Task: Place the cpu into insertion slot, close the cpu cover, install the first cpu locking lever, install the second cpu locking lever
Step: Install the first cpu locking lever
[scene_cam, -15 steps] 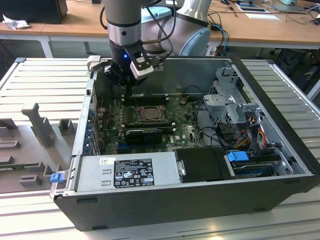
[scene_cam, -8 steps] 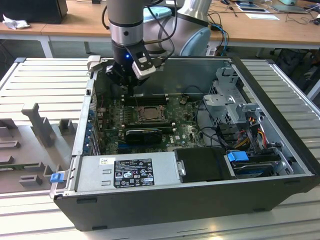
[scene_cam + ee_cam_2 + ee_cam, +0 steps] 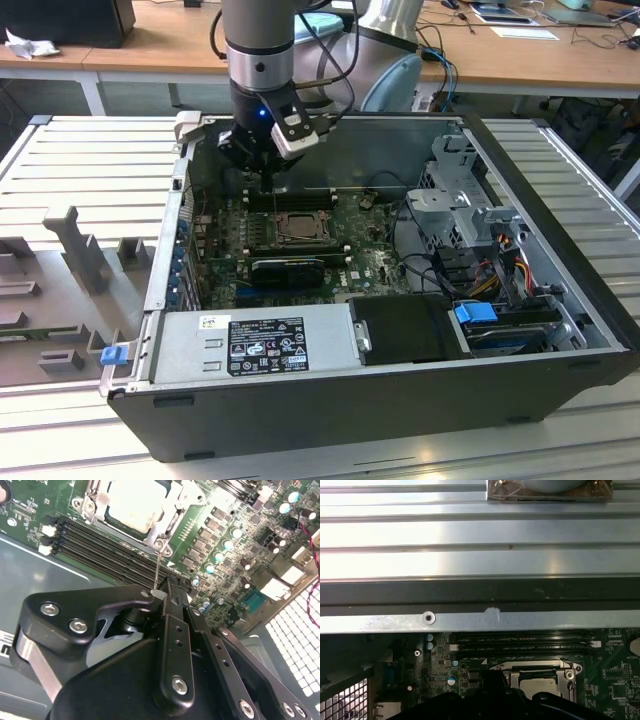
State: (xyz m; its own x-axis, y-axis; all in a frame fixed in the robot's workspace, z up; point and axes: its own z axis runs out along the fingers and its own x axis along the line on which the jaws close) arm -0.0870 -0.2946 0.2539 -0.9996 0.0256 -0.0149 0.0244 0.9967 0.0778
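Exterior view high over the case (image 3: 400, 400); both wrist views close, oblique (cpu (image 3: 300, 228) (image 3: 132, 502) (image 3: 540, 682) common to all)

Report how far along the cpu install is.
Done: the cpu sits seated with the cpu cover closed flat around it. In hand: the gripper is pinched on a thin wire locking lever rising from near the cover's corner, not latched down. Left: latching that lever; whether the other lever is already down I cannot tell.

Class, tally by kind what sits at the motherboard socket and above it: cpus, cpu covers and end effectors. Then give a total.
cpu: 1
cpu cover: 1
end effector: 1
Total: 3
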